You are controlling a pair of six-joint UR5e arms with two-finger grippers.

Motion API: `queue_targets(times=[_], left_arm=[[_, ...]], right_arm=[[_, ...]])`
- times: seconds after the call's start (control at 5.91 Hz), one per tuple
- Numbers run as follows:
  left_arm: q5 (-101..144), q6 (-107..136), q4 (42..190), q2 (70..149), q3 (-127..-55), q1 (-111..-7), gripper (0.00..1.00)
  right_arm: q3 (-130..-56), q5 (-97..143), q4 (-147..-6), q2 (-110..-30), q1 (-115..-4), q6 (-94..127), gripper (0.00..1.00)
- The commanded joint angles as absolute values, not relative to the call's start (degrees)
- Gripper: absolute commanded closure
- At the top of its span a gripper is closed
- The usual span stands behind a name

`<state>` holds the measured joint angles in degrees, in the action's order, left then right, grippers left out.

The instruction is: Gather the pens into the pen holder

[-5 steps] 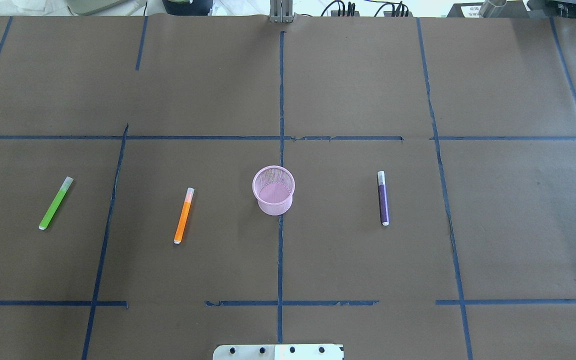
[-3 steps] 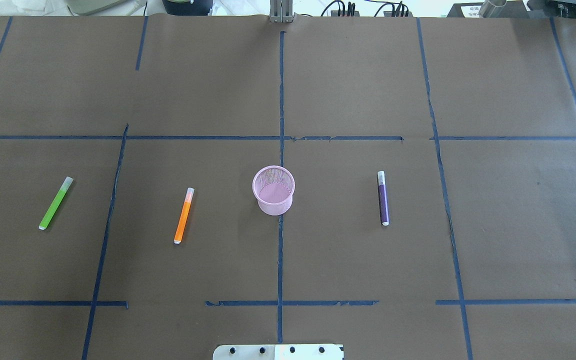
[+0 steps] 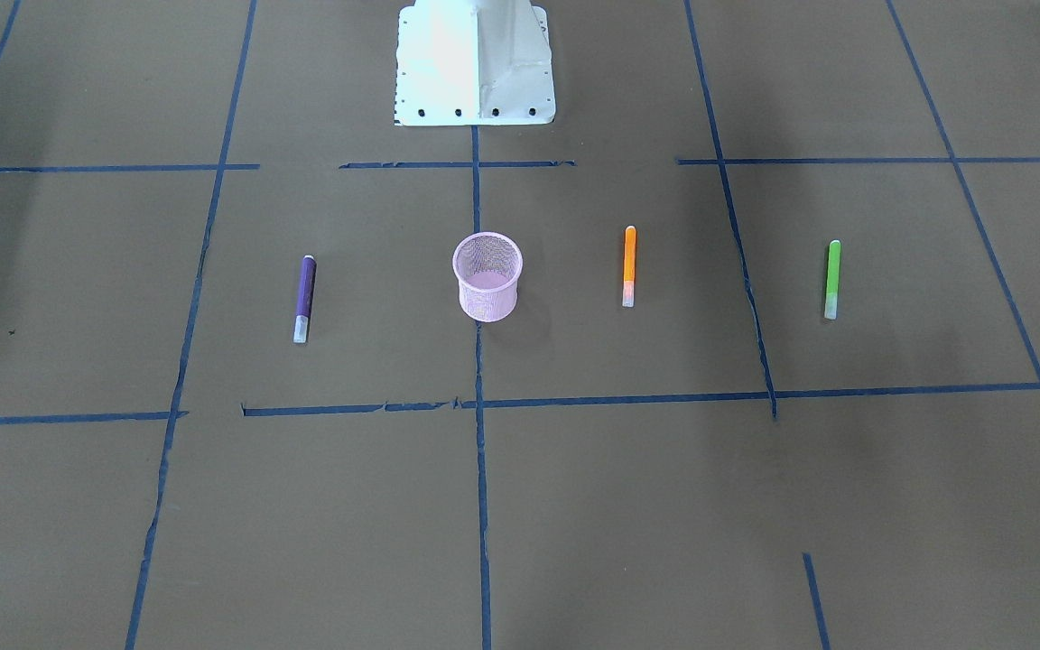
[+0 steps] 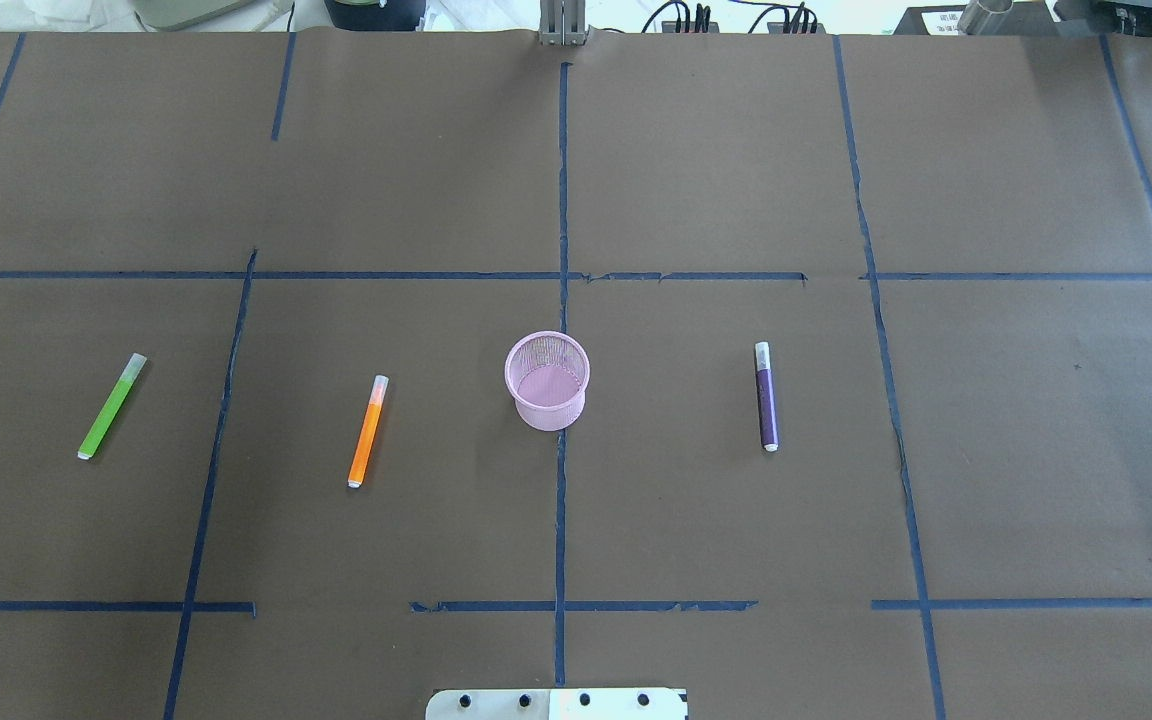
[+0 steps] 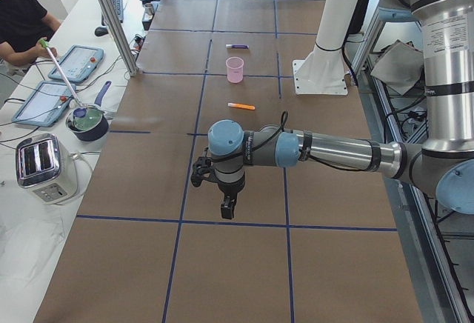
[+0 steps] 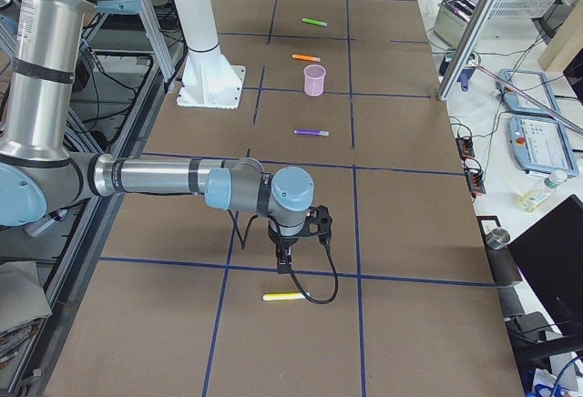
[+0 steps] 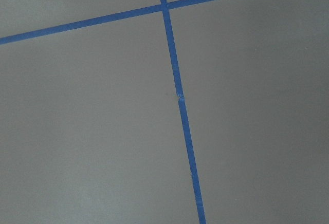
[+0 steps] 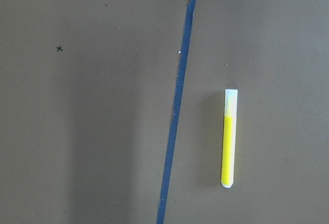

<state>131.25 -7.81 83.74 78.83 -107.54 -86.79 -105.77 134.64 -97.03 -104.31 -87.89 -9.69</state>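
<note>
The pink mesh pen holder (image 4: pixel 547 380) stands upright and empty at the table's middle, also in the front view (image 3: pixel 487 275). The orange pen (image 4: pixel 368 431) lies to its left and the green pen (image 4: pixel 112 406) farther left. The purple pen (image 4: pixel 766 397) lies to its right. All three lie flat on the brown paper. My left gripper (image 5: pixel 228 208) shows only in the left side view, hanging over bare paper far from the pens. My right gripper (image 6: pixel 284 265) shows only in the right side view. I cannot tell whether either is open or shut.
A yellow marker (image 8: pixel 229 139) lies on the paper just under my right gripper, also in the right side view (image 6: pixel 282 297). The robot's white base (image 3: pixel 475 63) stands behind the holder. A toaster (image 5: pixel 44 167) and a pot (image 5: pixel 87 121) sit on a side bench.
</note>
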Motion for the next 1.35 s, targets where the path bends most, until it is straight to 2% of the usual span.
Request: queue_targets(times=[0.0, 0.68, 1.18], left_arm=[[131.49, -8.52, 84.11, 79.1, -107.14, -86.75, 0.0], [140.88, -8.0, 85.77, 79.19, -108.02, -84.14, 0.0], [140.45, -4.17, 93.07, 85.75, -105.75, -69.12, 0.0]], right_arm=[[-105.99, 137.78, -97.03, -105.63, -87.89, -9.76, 0.0], [-106.43, 139.66, -96.68, -106.52, -87.89, -9.76, 0.0], [-106.17, 139.66, -96.68, -106.35, -87.89, -9.84, 0.0]])
